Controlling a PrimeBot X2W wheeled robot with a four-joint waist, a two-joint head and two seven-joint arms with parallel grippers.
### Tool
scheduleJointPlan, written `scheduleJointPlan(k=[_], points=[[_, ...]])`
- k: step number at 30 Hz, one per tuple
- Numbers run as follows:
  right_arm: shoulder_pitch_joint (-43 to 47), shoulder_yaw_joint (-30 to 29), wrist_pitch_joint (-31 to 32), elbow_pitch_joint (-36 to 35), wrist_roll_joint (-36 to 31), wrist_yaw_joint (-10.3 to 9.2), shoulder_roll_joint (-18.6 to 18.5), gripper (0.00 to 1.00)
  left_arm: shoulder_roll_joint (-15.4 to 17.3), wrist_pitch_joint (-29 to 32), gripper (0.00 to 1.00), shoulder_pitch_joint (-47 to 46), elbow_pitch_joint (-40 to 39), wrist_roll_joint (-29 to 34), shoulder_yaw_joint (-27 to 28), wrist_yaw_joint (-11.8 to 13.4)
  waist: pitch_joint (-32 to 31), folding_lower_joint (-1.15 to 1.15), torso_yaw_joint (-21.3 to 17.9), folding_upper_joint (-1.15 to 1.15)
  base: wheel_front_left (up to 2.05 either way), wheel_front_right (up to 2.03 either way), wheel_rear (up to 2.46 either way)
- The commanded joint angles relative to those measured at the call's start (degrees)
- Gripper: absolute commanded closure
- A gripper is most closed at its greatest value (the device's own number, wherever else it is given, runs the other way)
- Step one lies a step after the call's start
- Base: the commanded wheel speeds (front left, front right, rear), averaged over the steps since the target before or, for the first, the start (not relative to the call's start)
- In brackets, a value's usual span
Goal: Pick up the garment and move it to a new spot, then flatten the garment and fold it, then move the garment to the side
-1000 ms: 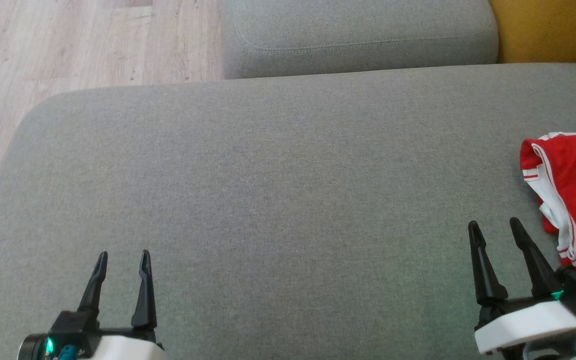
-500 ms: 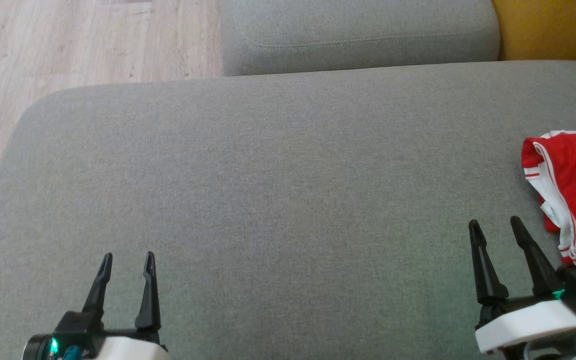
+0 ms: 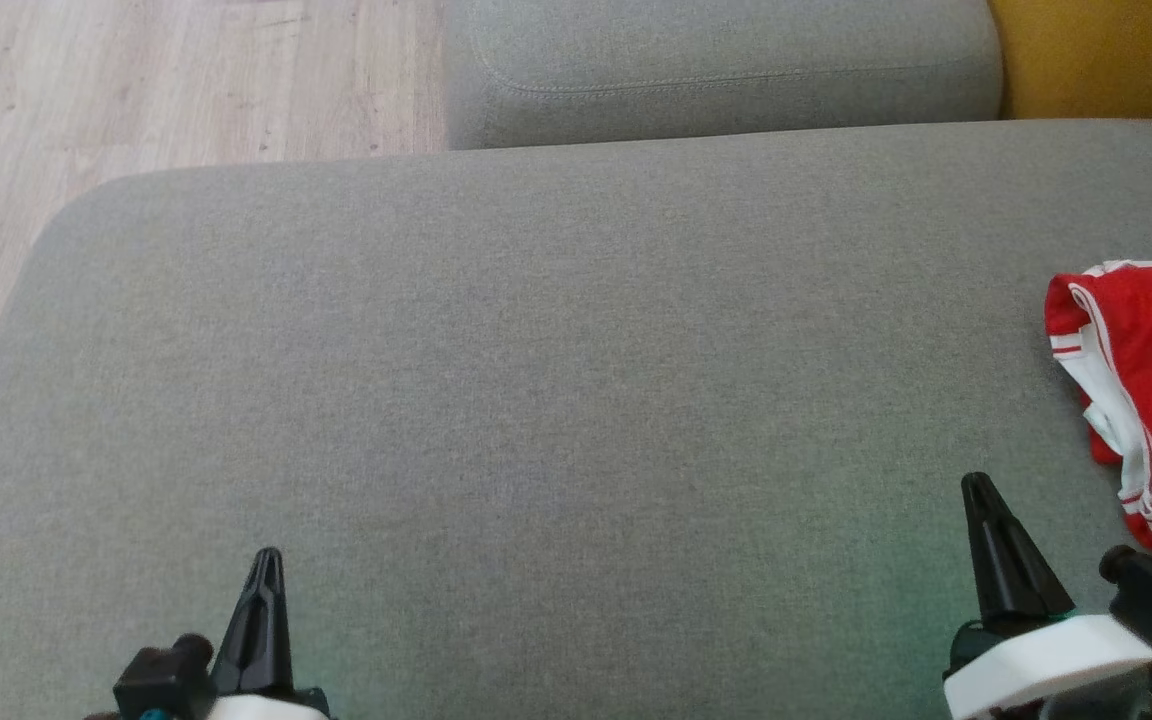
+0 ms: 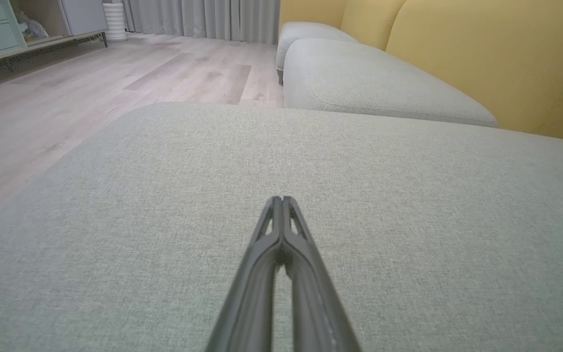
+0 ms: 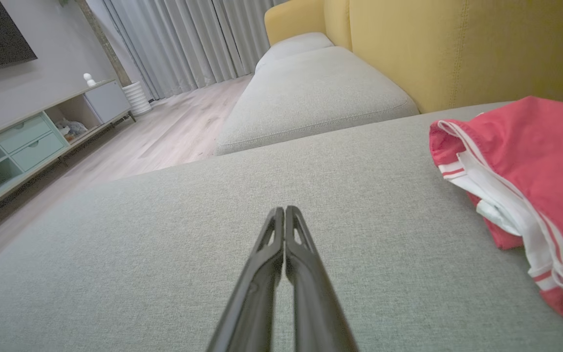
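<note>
The garment (image 3: 1151, 380) is red with white trim and lies folded at the right edge of the grey sofa seat (image 3: 556, 380). In the right wrist view the garment (image 5: 535, 181) sits off to the right of my fingers. My right gripper (image 3: 978, 483) is shut with nothing in it, low at the front right, a short way left of the garment and apart from it; its tips (image 5: 284, 210) meet. My left gripper (image 3: 266, 556) is shut and empty at the front left over bare seat, fingertips (image 4: 281, 199) pressed together.
A second grey seat cushion (image 3: 716, 70) adjoins at the back. A yellow backrest (image 3: 1106, 55) rises at the back right. Wooden floor (image 3: 136, 90) lies beyond the seat's left edge. A low cabinet (image 5: 27, 142) stands across the room.
Both grippers have gone from open to shut and drawn back toward the lower edge of the head view. The garment has not moved.
</note>
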Motion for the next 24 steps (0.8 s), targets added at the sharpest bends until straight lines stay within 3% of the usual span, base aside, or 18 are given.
scheduleJointPlan(k=[1, 24], points=[[-1.44, 0.09, -0.32, -1.27, 2.41, 0.00, -0.45, 1.00, 0.20, 0.39, 1.00, -1.76, -1.39, -1.90, 1.36, -0.68, -0.04, 0.00, 0.00, 0.00, 0.00, 0.00, 0.00], [-4.63, 0.00, -0.57, 2.64, 17.48, -0.01, -1.27, 1.00, -1.78, 2.91, 1.00, -3.92, 0.19, -14.66, 5.26, -4.04, -0.36, 0.00, -0.01, 0.00, 0.00, 0.00, 0.00]])
